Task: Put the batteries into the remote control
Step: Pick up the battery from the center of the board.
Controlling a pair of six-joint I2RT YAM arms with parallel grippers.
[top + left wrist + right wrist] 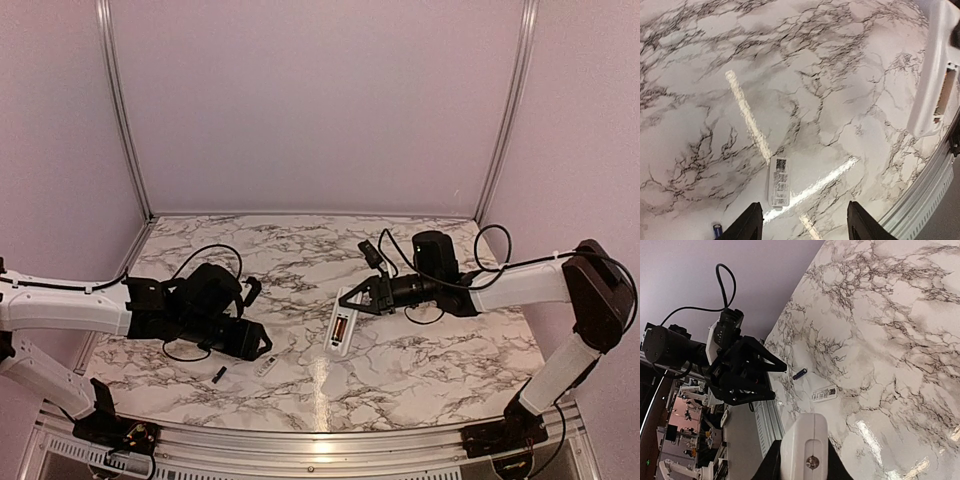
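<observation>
Our right gripper [352, 299] is clamped on the far end of the remote control [340, 328], holding it slot side up over the marble table [300, 250] with its reddish recess showing. Our left gripper [804, 205] hangs with jaws apart and empty above the labelled battery cover [779, 181]. The blackish battery [218, 374] lies near it, toward the table's front edge. We judge the battery light, rigid, smooth and apt to roll, so we would pinch it across its middle. We cannot find the second battery; whether it sits in the slot we cannot tell.
</observation>
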